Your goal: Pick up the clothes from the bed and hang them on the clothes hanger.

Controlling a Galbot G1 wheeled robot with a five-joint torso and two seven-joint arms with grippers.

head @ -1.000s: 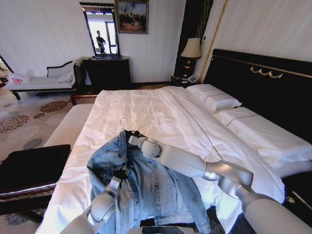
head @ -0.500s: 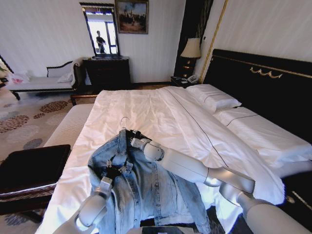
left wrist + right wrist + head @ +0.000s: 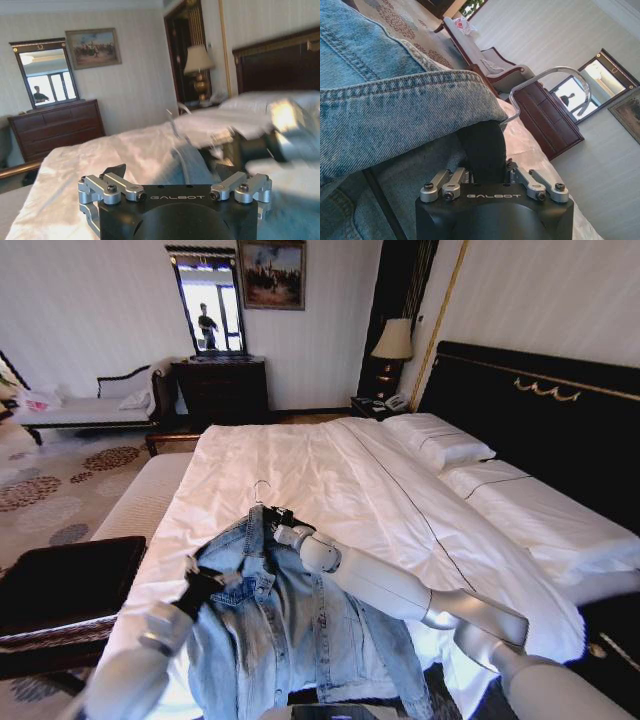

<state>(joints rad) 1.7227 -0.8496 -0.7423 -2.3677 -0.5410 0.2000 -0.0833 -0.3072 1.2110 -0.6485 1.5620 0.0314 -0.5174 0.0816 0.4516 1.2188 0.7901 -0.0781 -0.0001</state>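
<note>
L gripper (image 3: pixel 201 580) has let go of the denim jacket (image 3: pixel 290 625) and pulled back toward the bed's (image 3: pixel 330 470) L edge; fingers spread, nothing held. R gripper (image 3: pixel 281 524) stays clenched on the hanger (image 3: pixel 262 492) neck at the collar. Judgement: jacket now hangs from R arm alone. Open duvet ahead; bench (image 3: pixel 60 590) close on L.

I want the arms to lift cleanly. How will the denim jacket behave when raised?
Probably floppy: the denim jacket lies creased on the bed. Likely it sags from the hanger, which the right gripper holds. The left gripper is open.
</note>
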